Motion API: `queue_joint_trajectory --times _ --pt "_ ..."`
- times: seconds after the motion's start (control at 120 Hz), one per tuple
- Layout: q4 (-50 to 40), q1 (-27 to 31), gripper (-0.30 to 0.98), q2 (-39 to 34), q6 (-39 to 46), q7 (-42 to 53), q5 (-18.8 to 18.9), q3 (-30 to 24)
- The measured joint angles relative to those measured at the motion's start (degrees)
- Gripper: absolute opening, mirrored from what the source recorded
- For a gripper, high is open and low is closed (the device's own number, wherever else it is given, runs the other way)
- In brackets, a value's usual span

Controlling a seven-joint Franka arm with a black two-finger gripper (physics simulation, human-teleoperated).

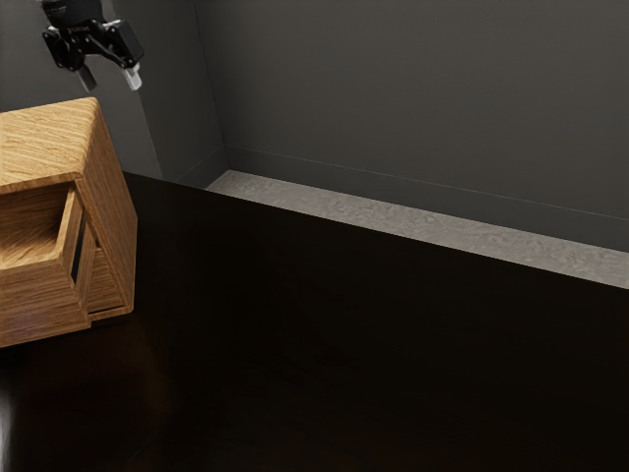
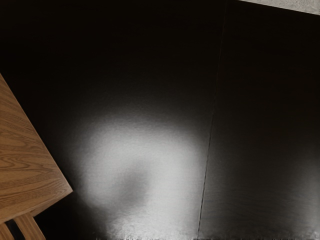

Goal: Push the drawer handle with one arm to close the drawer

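In the exterior view, the wood drawer (image 1: 37, 297) stuck out of its box (image 1: 49, 140) on the dark table (image 1: 324, 334). The gripper (image 1: 111, 82) was up high, its fingers (image 1: 134, 78) apart with nothing between, maybe because a push needed no grabbing, just room to come down.

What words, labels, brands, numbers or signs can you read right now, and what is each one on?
There are none that I can read. I make out no lettering on the wooden cabinet, its open drawer, the dark table or the wall. The gripper and arm are too small and dark to tell whether they carry any marking.
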Motion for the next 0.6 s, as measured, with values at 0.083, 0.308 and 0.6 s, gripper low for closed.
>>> queue_joint_trajectory --times 0.083,0.308,0.6 --pt "0.0 -0.8 0.67 0.0 -0.3 0.8 -0.2 1.0" --pt "1.4 -3.3 0.67 -10.1 -2.3 0.8 0.1 2.1" --pt "-39.7 18.9 0.67 -51.1 -10.8 -17.1 11.9 -12.7"
